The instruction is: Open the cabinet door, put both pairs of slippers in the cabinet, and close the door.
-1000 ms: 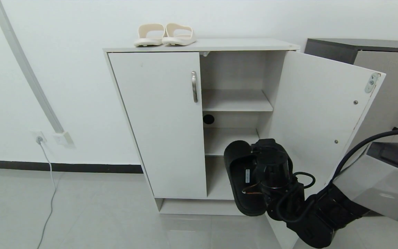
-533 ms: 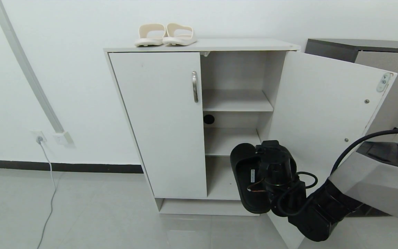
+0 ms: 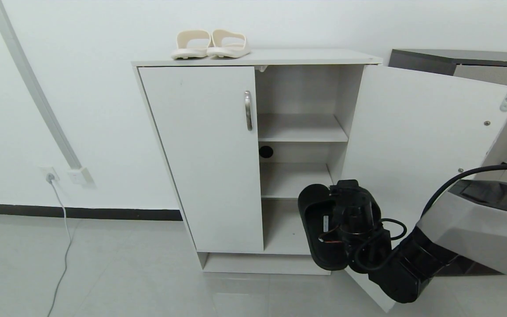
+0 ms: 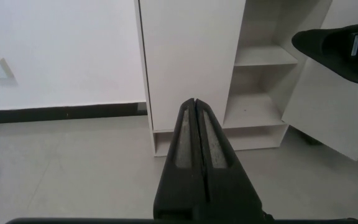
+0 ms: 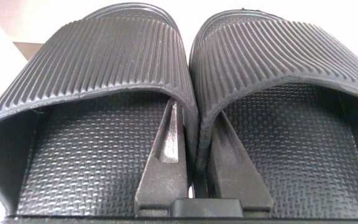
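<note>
Two black slippers (image 3: 319, 229) in right pincer (image 5: 196, 113), two cream slippers (image 3: 210, 44) atop cabinet (image 3: 200, 154)

Bright, even, diffuse indoor light fills the room, and the white wall (image 3: 82, 88) is nearly washed out. Soft shadow sits under the shelves inside the open cabinet (image 3: 200, 154), and the grey floor (image 3: 104, 273) carries a faint sheen. In the head view the cabinet's sides converge downward. In the left wrist view the near fingers (image 4: 182, 143) look slightly soft. The black slippers (image 5: 135, 62) show crisp ribbing in the right wrist view, with a blown-out bright corner behind them.
</note>
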Robot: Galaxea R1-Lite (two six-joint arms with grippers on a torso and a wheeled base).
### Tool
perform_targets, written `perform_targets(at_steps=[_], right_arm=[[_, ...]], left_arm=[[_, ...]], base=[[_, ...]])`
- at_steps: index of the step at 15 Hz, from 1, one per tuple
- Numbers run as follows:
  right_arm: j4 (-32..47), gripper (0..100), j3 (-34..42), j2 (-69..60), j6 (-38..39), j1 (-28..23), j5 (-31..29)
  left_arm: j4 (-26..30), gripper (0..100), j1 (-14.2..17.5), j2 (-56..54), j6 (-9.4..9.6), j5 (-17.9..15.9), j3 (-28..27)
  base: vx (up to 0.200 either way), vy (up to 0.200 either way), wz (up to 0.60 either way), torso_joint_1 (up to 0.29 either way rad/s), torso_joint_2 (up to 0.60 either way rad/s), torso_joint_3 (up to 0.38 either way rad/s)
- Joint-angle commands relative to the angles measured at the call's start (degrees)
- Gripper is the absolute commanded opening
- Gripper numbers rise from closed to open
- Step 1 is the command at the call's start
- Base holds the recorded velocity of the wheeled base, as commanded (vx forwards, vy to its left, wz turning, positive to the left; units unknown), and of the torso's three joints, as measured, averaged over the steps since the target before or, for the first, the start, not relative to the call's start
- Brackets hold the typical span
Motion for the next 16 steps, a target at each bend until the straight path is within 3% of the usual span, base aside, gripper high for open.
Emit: perform_targets(at_steps=[1, 4, 7, 9, 10, 16], right_arm=[[0.0, 0, 0.0, 0.1, 0.0, 0.2, 0.0], [0.1, 0, -1.6, 0.2, -0.1, 3.5, -0.1], [2.2, 0, -8.9, 4.2, 1.1, 5.5, -0.1], [15.3, 0, -16.0, 4.9, 11.0, 6.7, -0.1], [18.3, 0, -17.0, 4.9, 12.2, 6.6, 0.0], [18.6, 0, -16.3, 5.2, 12.2, 6.9, 1.7]], left_arm=[[0.0, 0, 0.0, 0.1, -0.13, 0.0, 0.0], [0.0, 0, 0.0, 0.1, -0.13, 0.1, 0.0], [0.0, 0, 0.0, 0.1, -0.04, 0.1, 0.0], [0.0, 0, 0.0, 0.1, -0.04, 0.1, 0.0], [0.0, 0, 0.0, 0.1, -0.04, 0.1, 0.0], [0.0, 0, 0.0, 0.1, 0.04, 0.0, 0.0]], base=[[0.0, 0.0, 0.0, 0.0, 0.0, 0.0], [0.0, 0.0, 0.0, 0.0, 0.0, 0.0], [0.0, 0.0, 0.0, 0.0, 0.0, 0.0], [0.0, 0.0, 0.0, 0.0, 0.0, 0.0], [0.0, 0.0, 0.0, 0.0, 0.0, 0.0], [0.0, 0.0, 0.0, 0.0, 0.0, 0.0]])
